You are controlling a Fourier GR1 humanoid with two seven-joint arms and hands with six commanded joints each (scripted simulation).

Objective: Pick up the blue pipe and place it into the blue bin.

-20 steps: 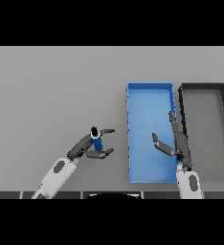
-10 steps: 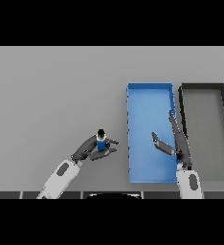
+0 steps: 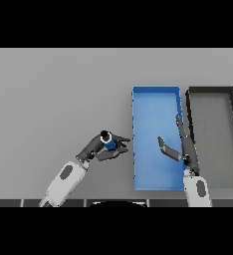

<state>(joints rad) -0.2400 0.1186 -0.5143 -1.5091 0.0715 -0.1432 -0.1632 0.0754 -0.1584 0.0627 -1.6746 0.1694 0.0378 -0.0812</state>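
- The left hand (image 3: 99,148) is seen lower centre of the frame, its fingers and thumb curled round the pipe (image 3: 108,143).
- The pipe, blue with a dark end, is held just left of the blue bin (image 3: 155,94), outside its left wall and over the table (image 3: 54,99).
- The right hand (image 3: 184,147) is seen at lower right, over the blue bin's right part, fingers straight and thumb spread, nothing held.
- The blue bin is placed right of centre, reaching from the lower frame toward the middle.
- A dark bin (image 3: 212,90) is set just beside it, at the right edge.
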